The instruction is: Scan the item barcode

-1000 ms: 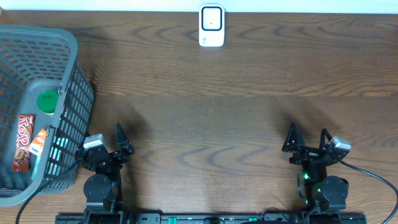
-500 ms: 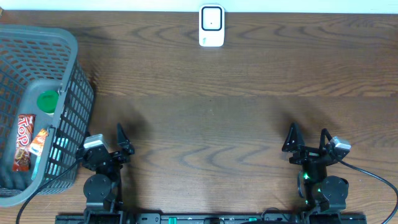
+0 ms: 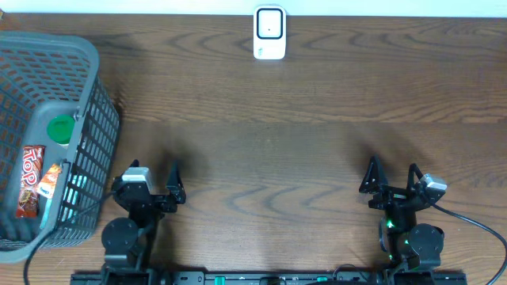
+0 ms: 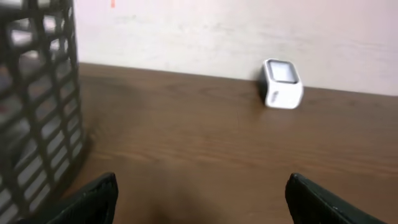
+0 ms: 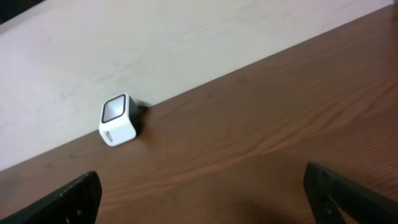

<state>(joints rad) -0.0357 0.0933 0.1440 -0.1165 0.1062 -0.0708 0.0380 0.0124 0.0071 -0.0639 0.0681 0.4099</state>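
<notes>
The left gripper (image 3: 176, 184) stood spread, empty. It likely needed to clear the rim of the grey plastic mesh basket (image 3: 79, 119) before reaching the red snack packet (image 3: 30, 179).

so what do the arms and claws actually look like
Both arms are black with rounded joint housings. The left claw and right claw each have two dark, pointed fingers and a pale grey block at the wrist. The right arm shows small green lights, and a thin black cable trails from it.
</notes>
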